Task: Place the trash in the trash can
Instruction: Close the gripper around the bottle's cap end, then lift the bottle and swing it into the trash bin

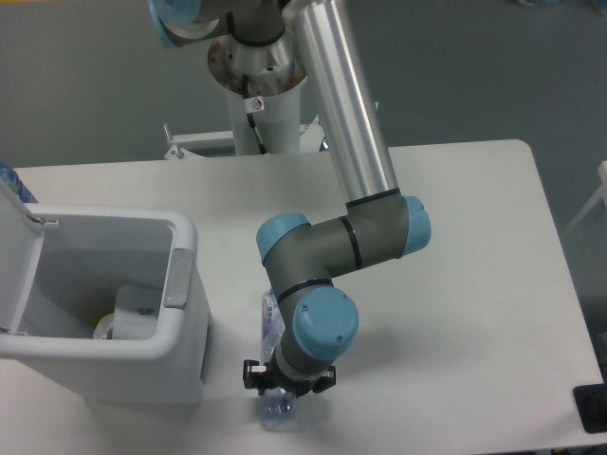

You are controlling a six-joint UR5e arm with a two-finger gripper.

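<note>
Bottle (272, 322), clear and crushed, lying lengthwise on the counter (474, 284) just beside the white bin (185, 332), mostly hidden under the arm's wrist. Lower end poking out below the jaws (287, 377), near the counter's front edge. Jaws down low and straddling the bottle across its width; whether clamped on it or merely set around it, cannot tell from this overhead angle. Bin lid (17, 256) flipped open to the left, mouth clear. Inside, something pale and roundish (133, 318) at the bottom, possibly the wrapper, too indistinct to be sure. So, by the look of it, halfway at most: bottle not yet lifted, carry and drop into the bin both left to do.
</note>
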